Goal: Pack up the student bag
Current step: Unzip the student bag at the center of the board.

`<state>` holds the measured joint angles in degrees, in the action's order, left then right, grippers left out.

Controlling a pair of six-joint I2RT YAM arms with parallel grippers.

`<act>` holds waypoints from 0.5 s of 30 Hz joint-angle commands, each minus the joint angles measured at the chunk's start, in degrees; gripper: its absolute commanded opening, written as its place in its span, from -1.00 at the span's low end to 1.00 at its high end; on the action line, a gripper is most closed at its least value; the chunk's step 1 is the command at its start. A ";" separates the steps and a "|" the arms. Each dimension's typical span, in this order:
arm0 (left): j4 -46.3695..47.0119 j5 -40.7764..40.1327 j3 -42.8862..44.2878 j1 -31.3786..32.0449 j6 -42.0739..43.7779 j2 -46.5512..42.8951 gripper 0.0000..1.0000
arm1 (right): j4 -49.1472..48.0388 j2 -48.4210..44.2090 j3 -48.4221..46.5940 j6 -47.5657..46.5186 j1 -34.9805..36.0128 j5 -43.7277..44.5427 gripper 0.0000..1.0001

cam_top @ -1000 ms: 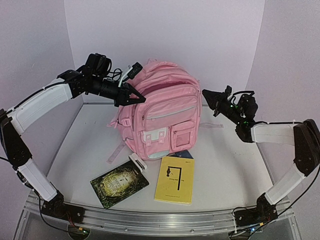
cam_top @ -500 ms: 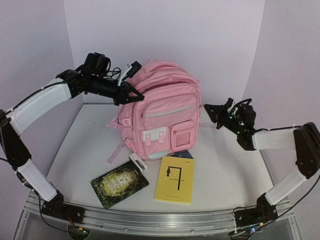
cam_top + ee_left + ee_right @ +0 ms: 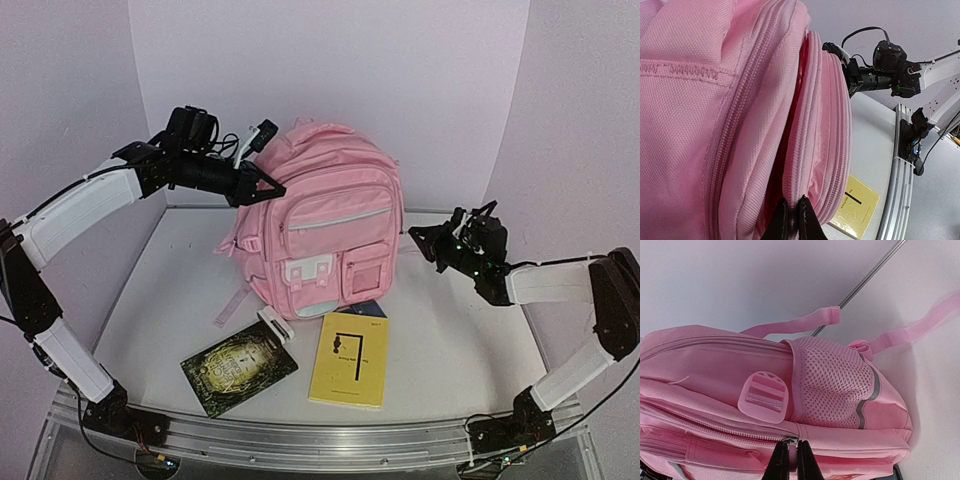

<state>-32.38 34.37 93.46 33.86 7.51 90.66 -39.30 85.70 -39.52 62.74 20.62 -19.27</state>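
- The student bag point(image 3: 330, 235) stands upright in the middle of the counter point(image 3: 450, 340). A yellow book point(image 3: 350, 365) and a green book point(image 3: 238, 368) lie flat in front of it.
- My left end effector point(image 3: 275, 188) has its fingers together on the zip line at the bag's upper left corner. I cannot tell if a zip pull is between them.
- My right end effector point(image 3: 420, 238), fingers also together, is just beside the mesh side pocket point(image 3: 832, 385).
- I judge the step is widening the main opening point(image 3: 799, 75). I should pull along the zip curve, not outward, and brace the bag with the right arm so it does not tip.
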 commanded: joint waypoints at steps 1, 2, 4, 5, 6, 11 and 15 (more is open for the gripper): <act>-4.12 -2.45 -2.51 -1.33 -4.34 -1.72 -0.82 | 7.82 -5.27 -3.56 -7.99 -0.33 4.62 -0.61; -3.82 -2.36 -3.14 -1.39 -5.07 -2.29 -0.75 | 9.75 -6.07 -4.18 -9.58 -0.37 4.75 -0.52; -2.71 -2.30 -4.80 -1.57 -6.62 -3.82 -0.48 | 13.74 -7.78 -5.48 -12.93 -0.40 4.93 -0.32; -1.99 -2.49 -5.66 -1.60 -6.92 -4.74 -0.35 | 15.50 -8.55 -5.96 -14.73 -0.38 4.97 -0.25; -1.56 -2.71 -6.72 -1.74 -8.67 -5.58 -0.25 | 17.67 -9.49 -6.47 -16.54 -0.35 5.24 -0.20; 0.67 -5.11 -10.57 -2.49 -12.82 -11.59 0.27 | 24.18 -12.59 -7.28 -22.17 -0.38 4.86 -0.01; 1.22 -9.60 -14.94 -2.73 -19.69 -16.75 0.48 | 28.39 -13.52 -6.71 -24.37 -0.28 0.76 0.04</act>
<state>-33.43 30.12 81.42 31.88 -4.37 81.08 -17.42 73.57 -44.91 43.57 20.27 -15.57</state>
